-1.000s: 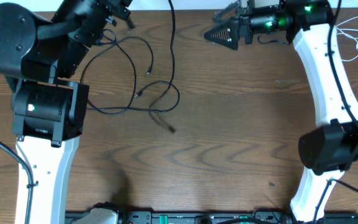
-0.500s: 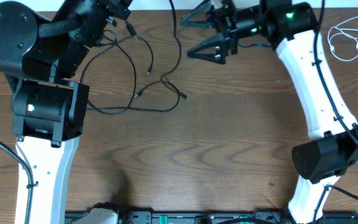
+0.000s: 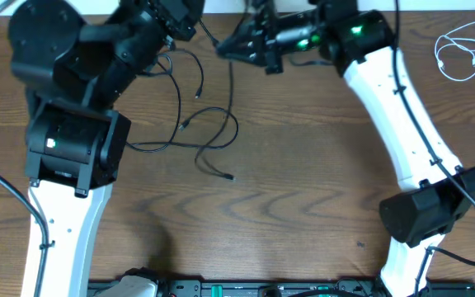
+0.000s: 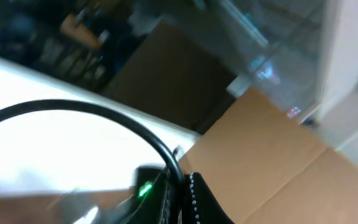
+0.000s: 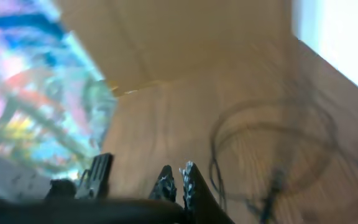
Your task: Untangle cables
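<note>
Brown wooden desk (image 3: 303, 206), black cables (image 3: 177, 103) looped near its far left corner. Left tool (image 4: 180, 190) and right tool (image 3: 226, 48) are each clamped on a strand, best drawn apart slowly, without jerking.

Brown wood-grain table (image 3: 303, 190); cardboard box (image 4: 272, 155), blurred.

1. In the left wrist view the left gripper (image 4: 188, 196) is sharp but cut by the lower edge. Whether it pinches the black cable (image 4: 98, 110) is unclear.
2. The right gripper (image 5: 177, 179) is sharp too, its grip unreadable.
3. The cables (image 5: 272, 183) beyond it blur together.
</note>
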`<state>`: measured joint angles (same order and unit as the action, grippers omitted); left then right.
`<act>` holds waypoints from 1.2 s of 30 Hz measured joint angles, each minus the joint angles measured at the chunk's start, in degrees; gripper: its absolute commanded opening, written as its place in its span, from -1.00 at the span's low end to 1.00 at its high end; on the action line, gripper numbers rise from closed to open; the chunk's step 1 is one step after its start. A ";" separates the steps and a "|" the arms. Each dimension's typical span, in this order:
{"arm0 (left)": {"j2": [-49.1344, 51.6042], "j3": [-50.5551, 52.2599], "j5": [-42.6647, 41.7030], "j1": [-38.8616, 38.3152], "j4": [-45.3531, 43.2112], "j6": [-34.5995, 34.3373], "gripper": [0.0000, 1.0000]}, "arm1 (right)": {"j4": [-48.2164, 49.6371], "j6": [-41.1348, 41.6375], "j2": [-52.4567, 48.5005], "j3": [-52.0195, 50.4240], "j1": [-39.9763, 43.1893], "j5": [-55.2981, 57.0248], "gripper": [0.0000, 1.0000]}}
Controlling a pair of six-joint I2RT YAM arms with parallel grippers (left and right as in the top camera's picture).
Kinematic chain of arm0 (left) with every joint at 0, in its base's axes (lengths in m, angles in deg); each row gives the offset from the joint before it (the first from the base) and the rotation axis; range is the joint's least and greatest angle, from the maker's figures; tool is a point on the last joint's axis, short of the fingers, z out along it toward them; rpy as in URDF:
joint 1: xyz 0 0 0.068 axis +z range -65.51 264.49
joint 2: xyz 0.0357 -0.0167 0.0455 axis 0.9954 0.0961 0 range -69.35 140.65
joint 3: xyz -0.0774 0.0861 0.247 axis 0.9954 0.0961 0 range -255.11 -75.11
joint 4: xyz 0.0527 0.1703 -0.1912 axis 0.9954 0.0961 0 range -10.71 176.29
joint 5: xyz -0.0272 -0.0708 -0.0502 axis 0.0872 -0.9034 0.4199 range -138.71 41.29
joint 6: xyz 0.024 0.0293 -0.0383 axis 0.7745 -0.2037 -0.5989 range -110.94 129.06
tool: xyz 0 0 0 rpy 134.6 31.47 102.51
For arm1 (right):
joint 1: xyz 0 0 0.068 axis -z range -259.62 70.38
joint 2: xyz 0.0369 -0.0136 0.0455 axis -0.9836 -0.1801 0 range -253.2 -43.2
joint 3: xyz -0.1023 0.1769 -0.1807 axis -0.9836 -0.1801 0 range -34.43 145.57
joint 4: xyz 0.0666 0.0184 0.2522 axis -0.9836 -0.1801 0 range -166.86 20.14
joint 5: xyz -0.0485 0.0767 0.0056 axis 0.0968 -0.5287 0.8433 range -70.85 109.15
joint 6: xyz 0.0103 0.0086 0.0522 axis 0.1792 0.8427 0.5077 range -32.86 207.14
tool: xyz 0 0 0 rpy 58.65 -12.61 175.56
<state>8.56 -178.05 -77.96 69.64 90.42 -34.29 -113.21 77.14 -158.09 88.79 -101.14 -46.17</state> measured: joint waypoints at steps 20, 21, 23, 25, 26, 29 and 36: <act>13.90 -0.28 2.45 0.00 30.40 19.10 0.67 | -16.04 15.02 15.61 -0.04 41.03 33.20 -0.98; 14.12 -0.28 2.49 0.00 30.45 19.45 0.67 | -16.00 15.17 16.02 -0.04 43.71 34.47 -0.98; 14.32 -0.28 2.69 0.00 30.47 20.90 0.67 | -15.98 15.45 16.06 -0.04 47.52 35.71 -0.98; 14.32 -0.28 3.17 0.00 30.45 21.42 0.67 | -15.85 15.47 15.93 -0.04 50.07 35.98 -0.98; 14.32 -0.28 3.72 0.00 30.45 21.77 0.67 | -15.80 15.47 15.91 0.00 51.49 35.95 -0.98; 14.32 -0.28 4.96 0.00 30.47 22.49 0.67 | -15.89 15.47 15.93 1.70 56.35 35.76 -0.98; 14.32 -0.28 5.64 0.00 30.49 22.67 0.67 | -12.13 15.47 16.11 5.38 64.04 36.06 -0.98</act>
<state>22.88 -178.33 -72.32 69.64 120.91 -11.63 -125.35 92.61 -141.98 94.16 -37.10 -10.10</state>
